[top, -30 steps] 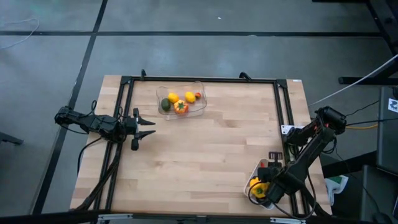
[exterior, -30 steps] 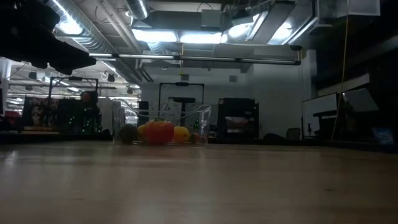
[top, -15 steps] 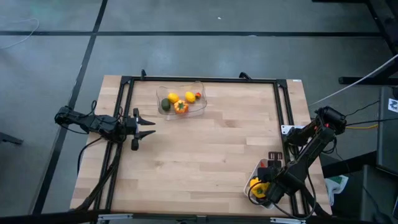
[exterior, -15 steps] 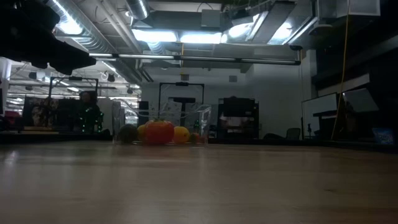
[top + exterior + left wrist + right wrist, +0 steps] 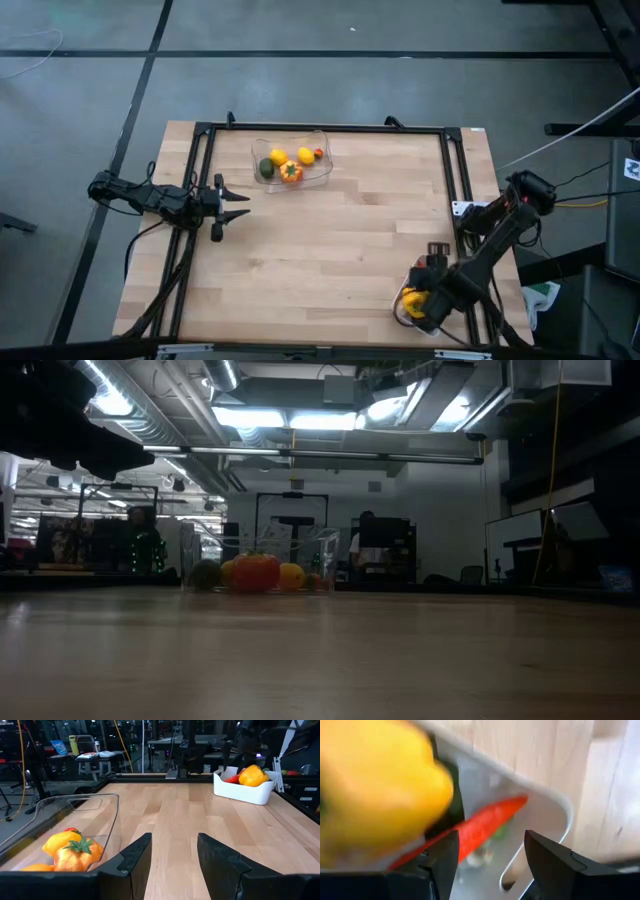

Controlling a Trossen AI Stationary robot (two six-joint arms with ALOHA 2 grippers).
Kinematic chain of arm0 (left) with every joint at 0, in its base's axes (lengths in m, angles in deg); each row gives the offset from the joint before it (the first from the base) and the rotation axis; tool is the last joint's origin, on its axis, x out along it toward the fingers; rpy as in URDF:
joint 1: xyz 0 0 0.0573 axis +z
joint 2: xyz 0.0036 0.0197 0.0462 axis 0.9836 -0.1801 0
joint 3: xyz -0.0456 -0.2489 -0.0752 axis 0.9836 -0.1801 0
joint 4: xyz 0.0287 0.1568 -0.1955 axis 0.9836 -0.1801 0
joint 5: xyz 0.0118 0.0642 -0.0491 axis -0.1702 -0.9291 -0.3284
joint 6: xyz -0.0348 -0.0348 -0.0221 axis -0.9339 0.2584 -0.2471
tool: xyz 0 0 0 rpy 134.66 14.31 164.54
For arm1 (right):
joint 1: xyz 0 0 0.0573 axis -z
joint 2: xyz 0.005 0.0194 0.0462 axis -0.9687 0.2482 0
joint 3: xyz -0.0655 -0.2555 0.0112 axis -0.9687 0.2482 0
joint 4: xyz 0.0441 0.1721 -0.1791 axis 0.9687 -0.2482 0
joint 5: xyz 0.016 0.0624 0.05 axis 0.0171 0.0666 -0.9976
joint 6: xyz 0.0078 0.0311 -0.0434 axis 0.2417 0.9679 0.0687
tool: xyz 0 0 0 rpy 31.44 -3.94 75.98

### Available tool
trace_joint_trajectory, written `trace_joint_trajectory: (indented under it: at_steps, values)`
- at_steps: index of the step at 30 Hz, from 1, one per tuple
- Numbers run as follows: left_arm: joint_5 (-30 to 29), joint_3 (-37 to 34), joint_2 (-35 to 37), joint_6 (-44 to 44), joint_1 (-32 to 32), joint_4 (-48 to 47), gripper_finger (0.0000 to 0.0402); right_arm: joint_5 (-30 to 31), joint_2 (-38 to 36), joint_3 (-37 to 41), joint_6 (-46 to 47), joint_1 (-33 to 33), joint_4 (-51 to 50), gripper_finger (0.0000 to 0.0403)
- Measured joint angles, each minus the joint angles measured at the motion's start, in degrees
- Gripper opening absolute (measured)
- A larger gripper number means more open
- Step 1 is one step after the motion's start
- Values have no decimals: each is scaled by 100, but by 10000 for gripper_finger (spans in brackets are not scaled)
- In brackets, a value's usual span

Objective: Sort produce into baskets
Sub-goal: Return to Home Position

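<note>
Right hand (image 5: 490, 845) spread, empty, over white rounded tray (image 5: 240, 794), near-right corner of desk (image 5: 330, 250); red carrot-like piece (image 5: 485, 822) lying inside. Left hand (image 5: 173, 840) spread, empty, left edge.

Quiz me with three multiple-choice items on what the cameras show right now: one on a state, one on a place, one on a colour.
1. How is the left hand?
A. shut on something
B. shut, empty
C. open, empty

2. Where does the white tray sit?
A. under the left hand
B. under the right hand
C. midway between both hands

3. What colour is the long piece lying in that tray?
A. blue
B. red
C. black

Answers:
1 C: its fingers stand apart with only the table showing between them.
2 B: the right wrist view looks down into the tray between that hand's fingers.
3 B: a red carrot lies beside the yellow pepper.
</note>
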Motion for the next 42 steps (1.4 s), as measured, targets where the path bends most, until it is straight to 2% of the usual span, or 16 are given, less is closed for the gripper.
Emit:
trace_joint_trajectory:
  at_steps: [5, 12, 18, 21, 26, 32, 36, 38, 42]
  values:
    - [0, 0, 0, 0, 2, 0, 155, 357, -7, -607, -945, 713, 42, 224]
    - [-1, 2, 0, 0, 1, 0, 155, 973, -11, -1488, -3089, 1963, 640, 224]
    - [0, 0, 2, 0, 0, 0, 155, 1276, -15, -1789, -5042, 3071, 1499, 224]
    - [-1, 1, 1, 0, 1, 0, 155, 1254, -16, -1830, -5724, 3602, 1674, 219]
    - [-2, 0, 0, 0, 2, 0, 155, 1197, -17, -1830, -6218, 4345, 1572, 168]
    - [-1, 0, 1, 0, 1, 0, 155, 190, -17, -1830, -6621, 4812, 953, 74]
    - [-2, 0, 0, 0, 0, 0, 155, 173, -72, -1732, -6704, 4973, 584, 16]
    - [-1, 0, 0, 0, 0, 0, 155, 141, -230, -1471, -6750, 4978, 745, 6]
    - [0, 0, 0, 0, 1, 0, 155, 133, -831, -563, -6858, 4955, 1518, 23]
